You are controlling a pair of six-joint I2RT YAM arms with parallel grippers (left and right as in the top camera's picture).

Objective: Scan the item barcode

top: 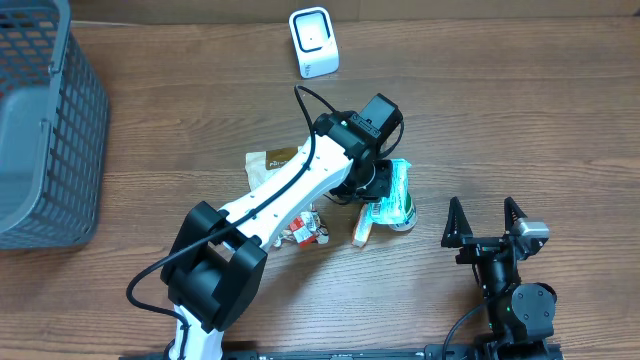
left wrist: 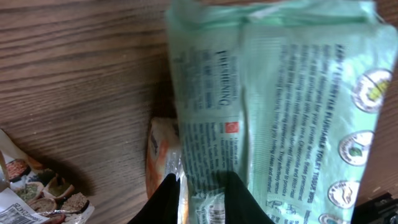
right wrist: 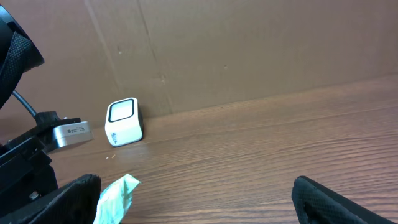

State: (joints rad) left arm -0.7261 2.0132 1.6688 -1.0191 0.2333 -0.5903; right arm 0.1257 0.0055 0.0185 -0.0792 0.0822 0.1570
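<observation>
Wipes pack: soft pale-green pouch with dark print and round badges down one side, held up off the surface. One end is pinched between the left jaws and the rest runs out to one side of them. A corner shows just beside the right jaws' left finger.

Scanner: small white box, upright, dark-rimmed window. It's well beyond the left jaws, ahead-left of the right jaws.

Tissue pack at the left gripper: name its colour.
Pale mint green tissue pack; best in left wrist view.
</observation>
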